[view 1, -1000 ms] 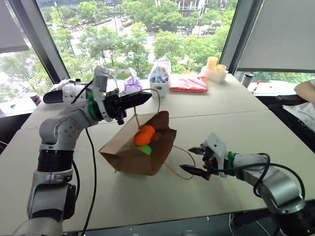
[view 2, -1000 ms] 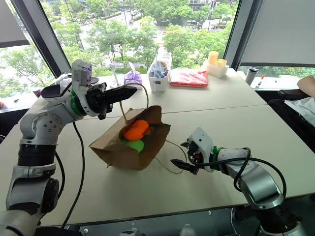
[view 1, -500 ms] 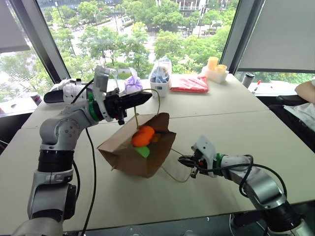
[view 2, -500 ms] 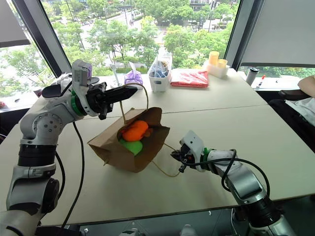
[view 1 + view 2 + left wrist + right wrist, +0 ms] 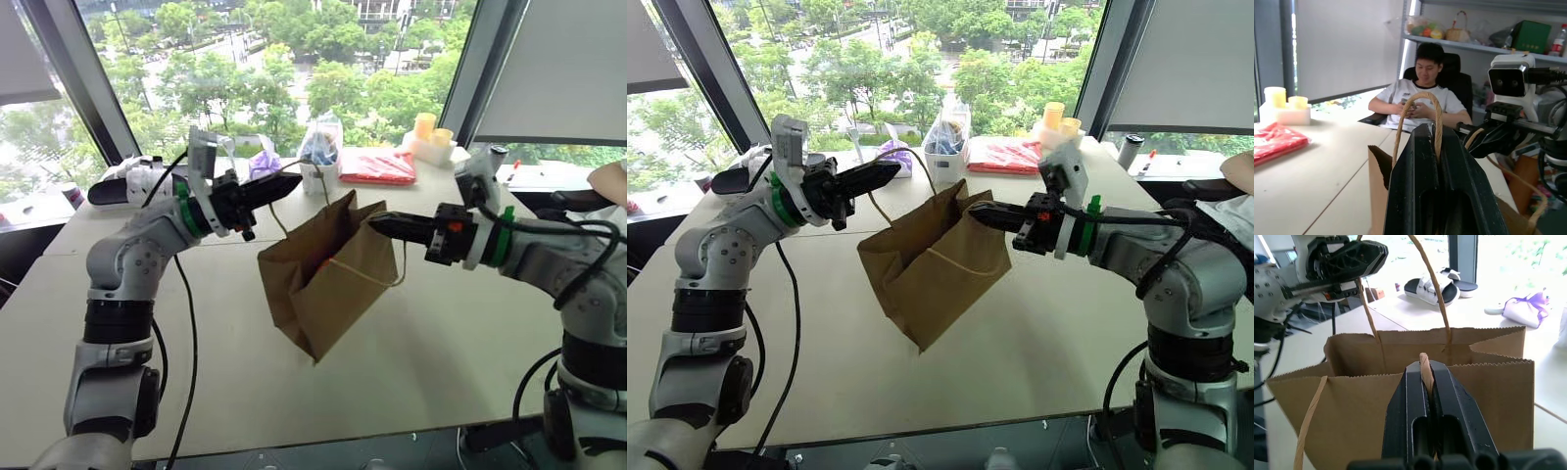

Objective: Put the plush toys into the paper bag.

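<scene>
The paper bag [image 5: 328,274] is held clear of the table [image 5: 460,323], each cord handle pinched by left tool [image 5: 290,182] and right tool [image 5: 377,222]; light, crumple-prone, best carried by handles

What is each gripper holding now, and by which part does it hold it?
Both hold the paper bag by its cord handles: the left gripper is shut on one loop, the right gripper on the other.

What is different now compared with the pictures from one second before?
The right gripper closed on the brown paper bag's near cord handle and rose from the table, lifting the bag, which now hangs between both grippers. The left gripper stayed shut on the other handle.
</scene>
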